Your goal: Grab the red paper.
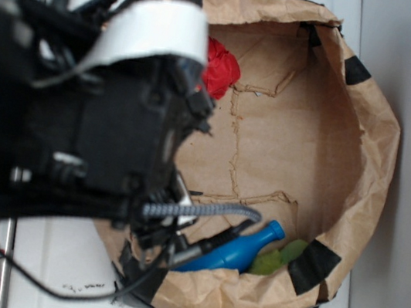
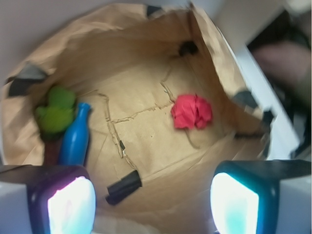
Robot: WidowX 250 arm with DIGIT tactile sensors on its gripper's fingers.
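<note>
gripper: nearest the wrist camera, two pale pads set wide apart, nothing between them; released, held above the brown paper bag. black tape piece: on the bag floor, near the bag's close edge. blue bottle: lying on the bag floor at the left wall. green object: just beyond the bottle, touching it. red paper: crumpled wad on the bag floor, right of centre, well apart from the bottle.
</note>
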